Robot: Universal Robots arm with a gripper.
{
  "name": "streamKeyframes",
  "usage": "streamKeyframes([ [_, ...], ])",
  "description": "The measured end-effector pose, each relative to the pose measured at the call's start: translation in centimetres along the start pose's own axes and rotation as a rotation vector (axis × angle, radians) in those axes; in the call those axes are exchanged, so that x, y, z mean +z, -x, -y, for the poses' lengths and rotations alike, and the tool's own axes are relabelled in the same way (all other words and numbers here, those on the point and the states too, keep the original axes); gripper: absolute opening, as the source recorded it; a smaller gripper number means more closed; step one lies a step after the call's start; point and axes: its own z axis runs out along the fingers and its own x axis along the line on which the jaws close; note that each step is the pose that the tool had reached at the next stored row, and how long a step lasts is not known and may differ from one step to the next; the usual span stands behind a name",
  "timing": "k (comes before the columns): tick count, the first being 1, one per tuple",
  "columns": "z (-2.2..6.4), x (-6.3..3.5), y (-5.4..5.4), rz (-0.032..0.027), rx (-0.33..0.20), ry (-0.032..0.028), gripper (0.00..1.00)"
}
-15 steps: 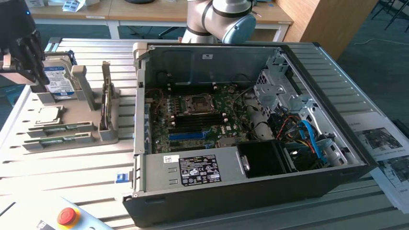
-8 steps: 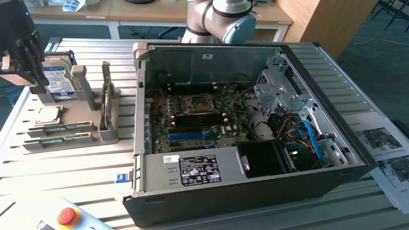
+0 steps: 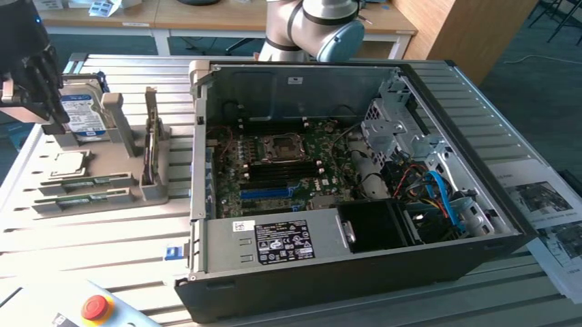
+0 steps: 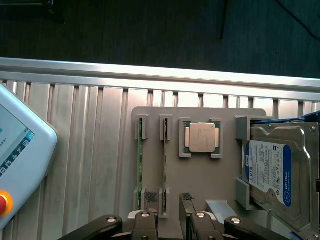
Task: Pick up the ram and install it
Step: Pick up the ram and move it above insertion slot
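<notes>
The dark two-fingered gripper (image 3: 46, 102) is hanging in the upper left of the exterior frame, above the flat grey plastic parts tray (image 3: 136, 197) that is lying on the ribbed aluminium table (image 3: 109, 238). In the wrist view the gripper (image 4: 169, 200) is showing its ridged black fingers (image 4: 146, 199) standing moderately apart and gripping nothing.

The ram (image 4: 164, 165), a long thin green circuit-board stick, is sitting on edge in its tray slot, running in line with the gap between the fingers and lying below them. In the exterior view the ram (image 3: 82, 182) is resting at the left of the frame, untouched. A second green circuit-board stick (image 4: 140, 165) is sitting parallel just beside it.

On the ram's other side, the square silver processor chip (image 4: 201, 137) is lying flat in its own recess. A silver hard drive with a blue and white label (image 4: 272, 170) is leaning in the tray's end bracket.

The open black computer case (image 3: 364, 272) is occupying the middle and right of the exterior frame, well apart from the ram, with its green motherboard (image 3: 282, 170) lying exposed. A white pendant with a red button (image 3: 54, 306) is resting at the lower left.
</notes>
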Motion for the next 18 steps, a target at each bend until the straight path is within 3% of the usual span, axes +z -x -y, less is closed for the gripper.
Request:
streamKeyframes([
  [11, 0.03, 0.99, 0.0, 0.0, 0.0, 0.0001, 0.31],
  [18, 0.07, 2.15, 0.0, 0.0, 0.0, 0.0001, 0.31],
])
